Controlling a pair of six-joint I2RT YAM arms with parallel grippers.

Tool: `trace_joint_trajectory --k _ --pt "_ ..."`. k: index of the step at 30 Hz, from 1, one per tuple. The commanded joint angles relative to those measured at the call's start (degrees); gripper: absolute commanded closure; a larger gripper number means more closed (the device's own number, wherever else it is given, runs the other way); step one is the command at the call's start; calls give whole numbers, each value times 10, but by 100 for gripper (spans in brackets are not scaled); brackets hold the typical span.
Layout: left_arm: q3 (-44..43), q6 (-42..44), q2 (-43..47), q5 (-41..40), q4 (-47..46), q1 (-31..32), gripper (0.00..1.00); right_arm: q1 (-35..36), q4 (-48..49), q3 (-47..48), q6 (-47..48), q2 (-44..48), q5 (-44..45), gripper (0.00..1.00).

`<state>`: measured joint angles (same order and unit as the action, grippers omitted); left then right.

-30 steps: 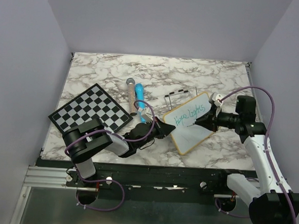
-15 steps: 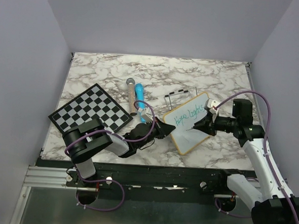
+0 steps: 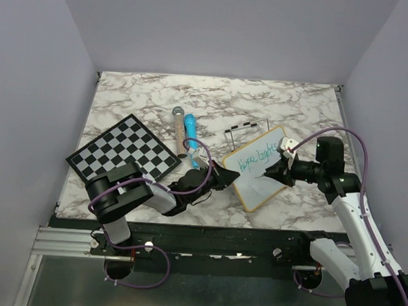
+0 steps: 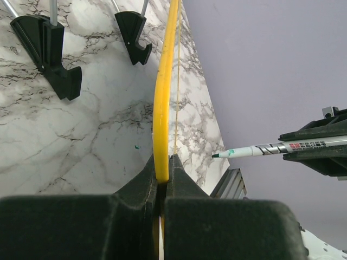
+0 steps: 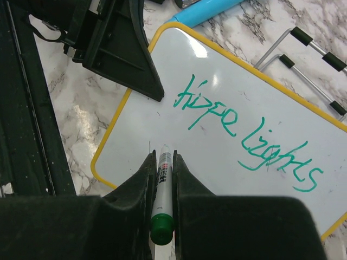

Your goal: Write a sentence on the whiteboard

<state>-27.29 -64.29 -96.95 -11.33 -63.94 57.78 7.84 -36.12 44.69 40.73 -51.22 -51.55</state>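
**Begin line two beneath "Hope"**

The left gripper (image 4: 162, 165) is clamped shut on the whiteboard (image 3: 256, 185) at its left edge; that hold wants firmness against pen pressure; the sentence (image 5: 246, 141) on the board reads "Hope lights"; the right gripper (image 5: 162, 162), closed on the green marker (image 5: 164, 174), should touch down lightly below "Hope".
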Motion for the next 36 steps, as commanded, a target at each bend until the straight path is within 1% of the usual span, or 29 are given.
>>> trace_joint_trajectory --k 1,3,5,7,11,16,25,36 --pt "4 -12 18 -29 -9 4 100 3 -3 5 2 8 9 99" --pt "4 -17 17 -31 -9 4 100 9 -3 0 1 -1 3 99" --pt "3 -24 16 -33 -7 4 100 37 -1 -6 7 -11 21 100" --pt "4 -28 16 -36 -4 4 100 65 14 -20 10 -1 38 100" --pt "2 -37 24 -50 7 8 100 91 40 -29 -6 11 61 100" --pt "-1 -45 34 -68 23 14 100 124 40 -39 -6 17 69 99" --pt "-6 -42 27 -62 13 15 100 133 89 -38 -46 3 91 99" --pt "-4 -35 31 -62 9 15 100 149 95 -43 -46 -5 105 100"
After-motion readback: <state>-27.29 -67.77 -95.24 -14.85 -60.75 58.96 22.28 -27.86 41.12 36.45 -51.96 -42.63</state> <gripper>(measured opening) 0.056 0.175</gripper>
